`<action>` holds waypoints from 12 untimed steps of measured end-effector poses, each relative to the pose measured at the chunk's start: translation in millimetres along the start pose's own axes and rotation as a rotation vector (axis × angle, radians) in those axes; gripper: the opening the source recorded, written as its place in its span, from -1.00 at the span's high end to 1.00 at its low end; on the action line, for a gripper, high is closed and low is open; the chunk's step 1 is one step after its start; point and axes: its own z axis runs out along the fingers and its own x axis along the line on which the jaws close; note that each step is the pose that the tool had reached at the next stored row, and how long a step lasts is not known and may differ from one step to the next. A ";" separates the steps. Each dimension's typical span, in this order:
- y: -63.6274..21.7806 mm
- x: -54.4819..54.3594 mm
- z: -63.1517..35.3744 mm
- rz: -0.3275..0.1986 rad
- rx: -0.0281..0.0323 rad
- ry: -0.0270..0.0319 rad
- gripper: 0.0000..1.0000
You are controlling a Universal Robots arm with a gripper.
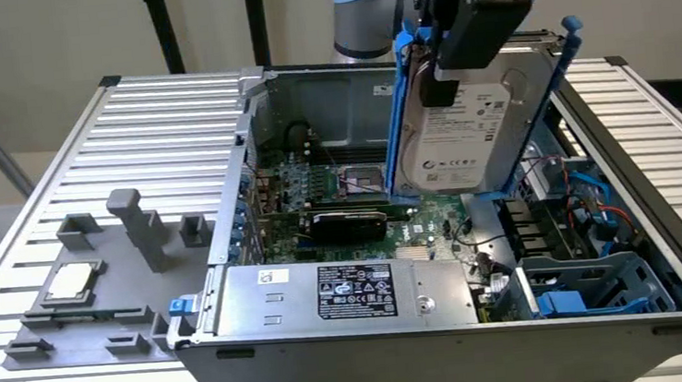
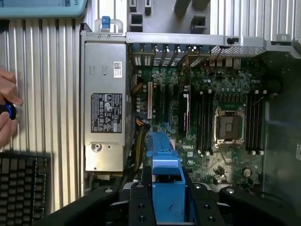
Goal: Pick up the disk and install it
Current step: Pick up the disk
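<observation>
The disk (image 1: 466,138), a silver-grey drive with a white label in a bright blue carrier frame (image 1: 399,112), hangs upright above the open computer case (image 1: 454,352). My gripper (image 1: 474,13) is shut on its upper end and holds it over the motherboard, toward the case's side on the exterior view's right. In the wrist view the carrier's blue edge (image 2: 165,186) sits clamped between my black fingers (image 2: 141,207), with the motherboard (image 2: 221,117) far below. A blue drive cage (image 1: 597,284) sits in the case's near corner on the exterior view's right.
A silver power supply (image 1: 350,292) with a black label fills the case's near side. A grey fixture (image 1: 90,287) with a small silver chip (image 1: 71,281) lies on the slatted table at the exterior view's left. A person's hand (image 2: 7,110) and a keyboard (image 2: 23,188) are beside the case.
</observation>
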 end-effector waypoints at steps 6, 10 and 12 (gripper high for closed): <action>-21.2 14.8 -0.9 0.000 0.0000 -0.0001 1.00; -32.2 26.2 -1.4 0.000 0.0000 -0.0001 1.00; -37.7 31.9 -1.6 0.000 0.0000 -0.0001 1.00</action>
